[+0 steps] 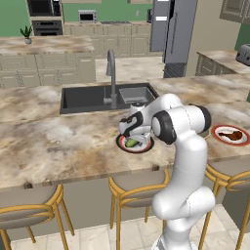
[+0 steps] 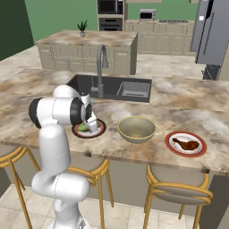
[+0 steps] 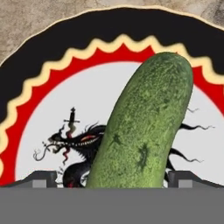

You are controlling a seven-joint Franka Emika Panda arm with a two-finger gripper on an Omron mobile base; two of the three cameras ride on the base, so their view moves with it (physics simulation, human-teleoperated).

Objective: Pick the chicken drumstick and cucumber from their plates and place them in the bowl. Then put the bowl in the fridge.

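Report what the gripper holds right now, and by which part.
Nothing held. The gripper is open, its fingertips straddling the near end of the cucumber on its plate.

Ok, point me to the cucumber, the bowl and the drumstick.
cucumber (image 3: 146, 127), hand view, middle of its green body.
bowl (image 2: 137, 128), right base view, inside wall.
chicken drumstick (image 2: 185, 144), right base view, its meaty middle.

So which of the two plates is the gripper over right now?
The plate holding the cucumber, left of the bowl in the right base view. The gripper hangs open over it; the other plate, right of the bowl, carries the chicken drumstick.
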